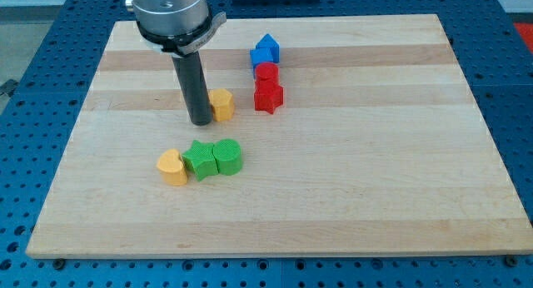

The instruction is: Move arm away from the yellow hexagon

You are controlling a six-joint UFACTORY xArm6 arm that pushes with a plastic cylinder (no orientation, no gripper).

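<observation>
Arm descending from the view's top left, its grey cylindrical wrist housing point(171, 13) carrying a straight dark rod point(192, 84) held upright. My tip point(201, 121) rests on the counter point(350, 196), touching the left side of the yellow hexagon point(221, 104)

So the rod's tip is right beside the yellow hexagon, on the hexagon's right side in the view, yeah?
Not quite. My tip is right beside the yellow hexagon, but on the hexagon's left side in the camera view, not its right.

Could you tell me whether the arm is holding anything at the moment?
Nothing is held. My tip only rests against the yellow hexagon's left side.
</observation>
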